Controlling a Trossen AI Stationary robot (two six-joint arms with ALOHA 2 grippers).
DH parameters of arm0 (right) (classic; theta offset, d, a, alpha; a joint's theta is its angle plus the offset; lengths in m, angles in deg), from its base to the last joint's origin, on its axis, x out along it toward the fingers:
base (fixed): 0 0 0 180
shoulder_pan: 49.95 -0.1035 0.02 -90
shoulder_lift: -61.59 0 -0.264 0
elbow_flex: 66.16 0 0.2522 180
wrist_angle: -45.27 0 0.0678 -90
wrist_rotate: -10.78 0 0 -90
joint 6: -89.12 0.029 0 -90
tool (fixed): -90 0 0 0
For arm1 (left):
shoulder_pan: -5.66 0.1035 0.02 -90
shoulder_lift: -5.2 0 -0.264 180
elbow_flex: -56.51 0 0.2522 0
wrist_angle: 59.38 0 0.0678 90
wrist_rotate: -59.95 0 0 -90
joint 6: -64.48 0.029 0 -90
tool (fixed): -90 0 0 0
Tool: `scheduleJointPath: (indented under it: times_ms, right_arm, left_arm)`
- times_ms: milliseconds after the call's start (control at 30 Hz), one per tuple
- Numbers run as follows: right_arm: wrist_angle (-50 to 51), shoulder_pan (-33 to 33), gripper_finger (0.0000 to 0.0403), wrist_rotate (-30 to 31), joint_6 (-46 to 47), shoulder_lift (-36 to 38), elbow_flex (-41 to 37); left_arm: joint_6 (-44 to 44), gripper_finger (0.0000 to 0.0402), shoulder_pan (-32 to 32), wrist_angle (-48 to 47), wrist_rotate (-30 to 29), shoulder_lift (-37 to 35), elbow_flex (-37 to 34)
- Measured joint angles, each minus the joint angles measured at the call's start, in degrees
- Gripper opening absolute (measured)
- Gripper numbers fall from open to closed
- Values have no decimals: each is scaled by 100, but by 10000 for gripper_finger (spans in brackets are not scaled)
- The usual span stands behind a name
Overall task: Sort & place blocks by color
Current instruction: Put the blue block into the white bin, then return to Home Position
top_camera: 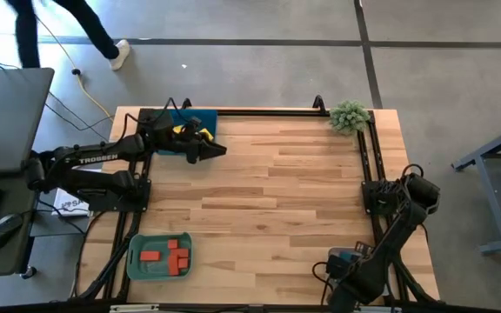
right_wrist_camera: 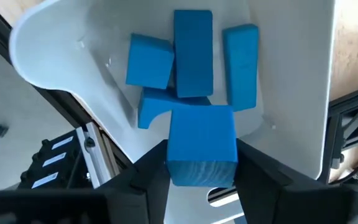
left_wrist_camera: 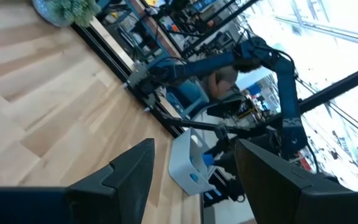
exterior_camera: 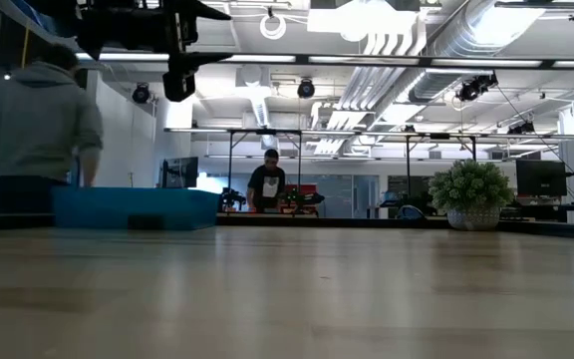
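My right gripper (right_wrist_camera: 202, 163), at the table's near right corner, is shut on a blue block (right_wrist_camera: 202, 140) over a white tray (right_wrist_camera: 291, 74). Several more blue blocks (right_wrist_camera: 192, 53) lie in that tray. My left gripper (top_camera: 216, 149) stands open and level at the far left, beside a blue tray (top_camera: 165, 116) with yellow blocks (top_camera: 181, 129) in it; nothing is between its fingers (left_wrist_camera: 123, 180). Red-orange blocks (top_camera: 167, 255) lie in a green tray (top_camera: 136, 263) at the near left. My right gripper pinches the blue block by two opposite sides (right_wrist_camera: 173, 155) between its two fingers. The fingers come from above and point steeply down. The block sits over the blue blocks in the white tray; whether its underside rests on them I cannot tell.
A small potted plant (top_camera: 349, 115) stands at the far right corner. Black rails (top_camera: 368, 156) run along the table's edges. Bare wood (top_camera: 277, 200) spans the middle of the table. A person (exterior_camera: 38, 120) stands beyond the far left edge, and another farther back.
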Motion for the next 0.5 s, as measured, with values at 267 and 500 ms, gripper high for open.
scheduleJointPath:
  times_ms: [267,500]
  right_arm:
    - [-6,0,182,3,-62,0,0]
    - [221,49,188,451,-307,8,241]
  left_arm:
    - [2,213,-347,1,-279,0,0]
    - [-129,213,-742,3,-1272,-7,0]
